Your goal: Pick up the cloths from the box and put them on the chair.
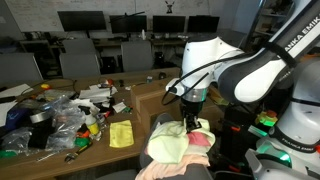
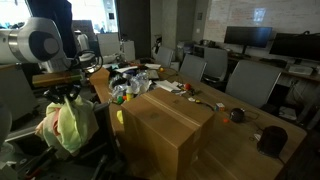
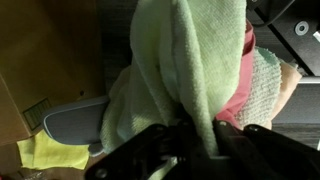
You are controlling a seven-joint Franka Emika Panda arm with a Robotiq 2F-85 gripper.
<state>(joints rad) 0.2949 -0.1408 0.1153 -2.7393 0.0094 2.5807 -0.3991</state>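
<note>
My gripper (image 1: 190, 117) is shut on a pale yellow-green cloth (image 1: 173, 143), which hangs from the fingers in a bunch. The wrist view shows that cloth (image 3: 190, 60) pinched between the two jaws of the gripper (image 3: 200, 128). A pink cloth (image 3: 240, 88) and a white cloth (image 3: 268, 85) lie right behind it. Under the bunch is the grey chair (image 3: 75, 122). The brown cardboard box (image 2: 168, 125) stands just beside the hanging cloth (image 2: 72, 125), and my gripper (image 2: 68, 92) is off to the side of it, over the chair.
A long wooden table (image 1: 140, 100) carries clear plastic bags (image 1: 55, 115), small clutter and a bright yellow square cloth (image 1: 121, 134). Grey office chairs (image 1: 80, 62) and monitors line the back. A dark cylinder (image 2: 271, 139) sits on the table beyond the box.
</note>
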